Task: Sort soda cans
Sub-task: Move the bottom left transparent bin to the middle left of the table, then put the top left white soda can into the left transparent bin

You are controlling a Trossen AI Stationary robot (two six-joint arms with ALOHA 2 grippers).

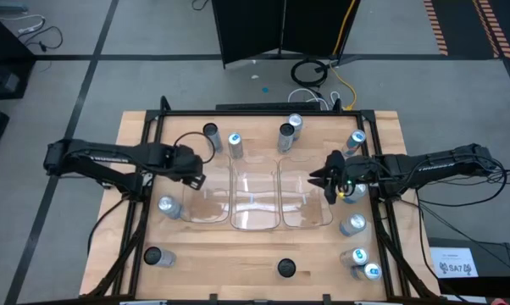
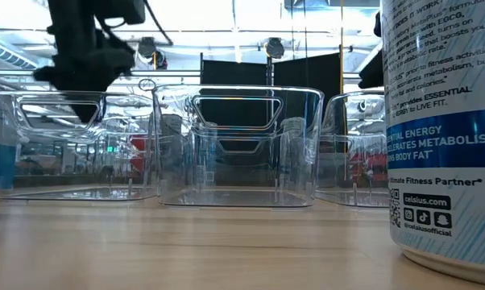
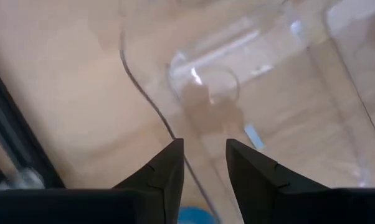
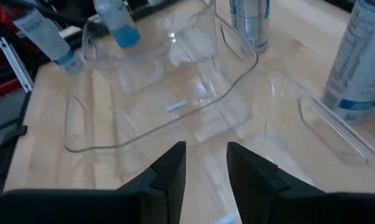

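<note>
Slim silver soda cans stand scattered around three clear trays (image 1: 253,222) at the middle of the table. At the far side are two dark-topped cans (image 1: 210,131), a blue-topped can (image 1: 235,141) and a silver can (image 1: 286,135). Several more stand along the right edge (image 1: 353,224), and others at the left (image 1: 169,206) and near edge (image 1: 286,268). My left gripper (image 1: 201,178) (image 3: 205,146) hovers over the left tray's outer rim, open by a narrow gap and empty. My right gripper (image 1: 314,176) (image 4: 206,149) hovers over the right tray's outer rim, likewise open and empty.
The trays' clear walls (image 2: 238,145) stand upright side by side. One can (image 2: 444,129) stands close to the low camera and fills that view's right side. A can (image 1: 350,191) sits right beside my right arm's wrist. Bare wood lies between the trays and the near edge.
</note>
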